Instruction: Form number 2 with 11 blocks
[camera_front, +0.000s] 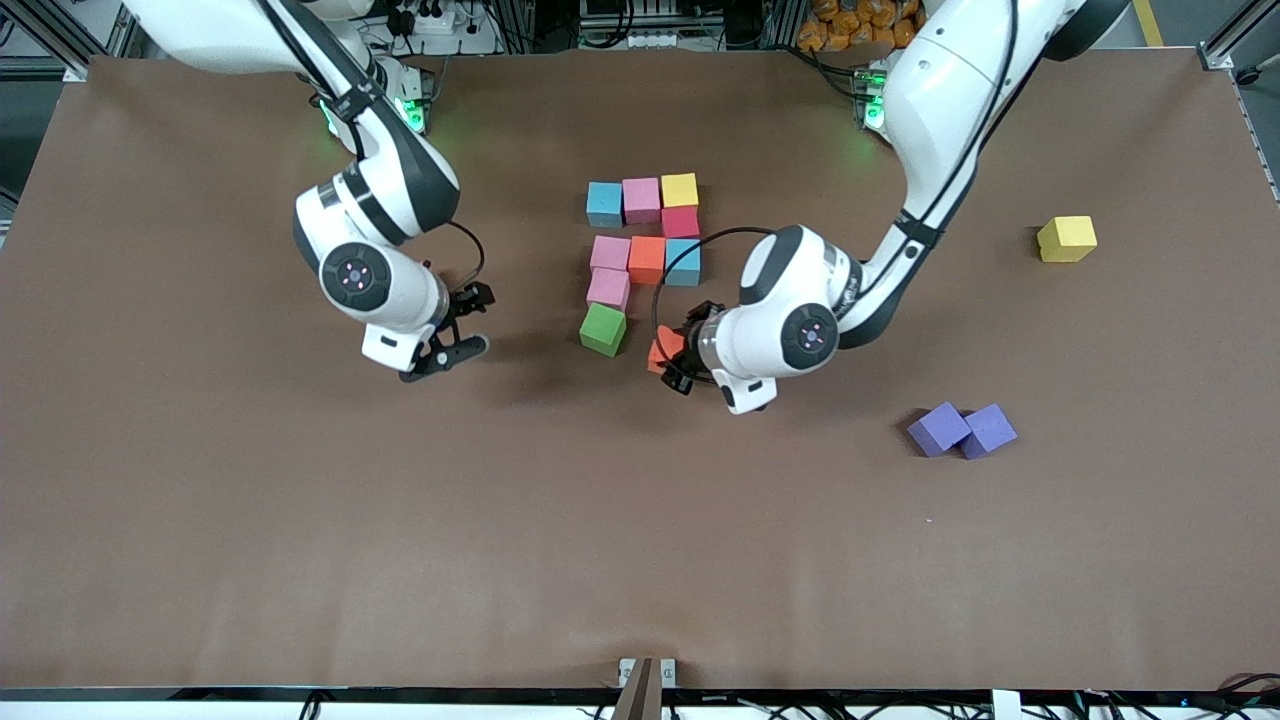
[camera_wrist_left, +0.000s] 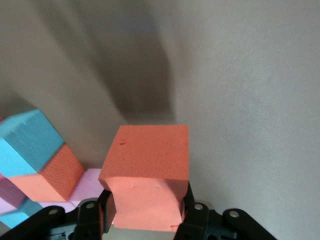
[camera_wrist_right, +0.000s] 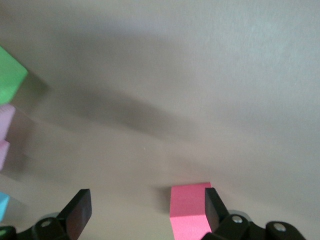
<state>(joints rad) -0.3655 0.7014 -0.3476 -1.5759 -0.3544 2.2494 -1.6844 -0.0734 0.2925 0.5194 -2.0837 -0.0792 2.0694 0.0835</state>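
Orange cube (camera_front: 662, 350) pinched in my left gripper (camera_front: 672, 362), fingers pressed on two of its sides; the left wrist view shows the grip plainly (camera_wrist_left: 150, 172). It is over bare table (camera_front: 300, 560), just toward the left arm's end from the green cube (camera_front: 603, 329).

Partial 2 sits mid-table. Farthest row: blue (camera_front: 604, 203), pink (camera_front: 641, 200), yellow (camera_front: 679, 190). Red (camera_front: 680, 221) under the yellow. Next row: pink (camera_front: 609, 252), orange (camera_front: 647, 259), blue (camera_front: 683, 262). Another pink (camera_front: 608, 288) under that row's pink, then the green, slightly turned, nearest the camera (nine cubes down by my count).

Right gripper (camera_front: 463, 322) hangs spread toward the right arm's end from the green cube, nothing visibly between its fingers in the front view. Its wrist view shows a pink-red cube (camera_wrist_right: 189, 212) on the table beside one finger (camera_wrist_right: 213, 209); I cannot tell if they touch.

Spare yellow cube (camera_front: 1066, 239) lies well apart toward the left arm's end. Two purple cubes (camera_front: 962, 430) touch each other, nearer the camera.
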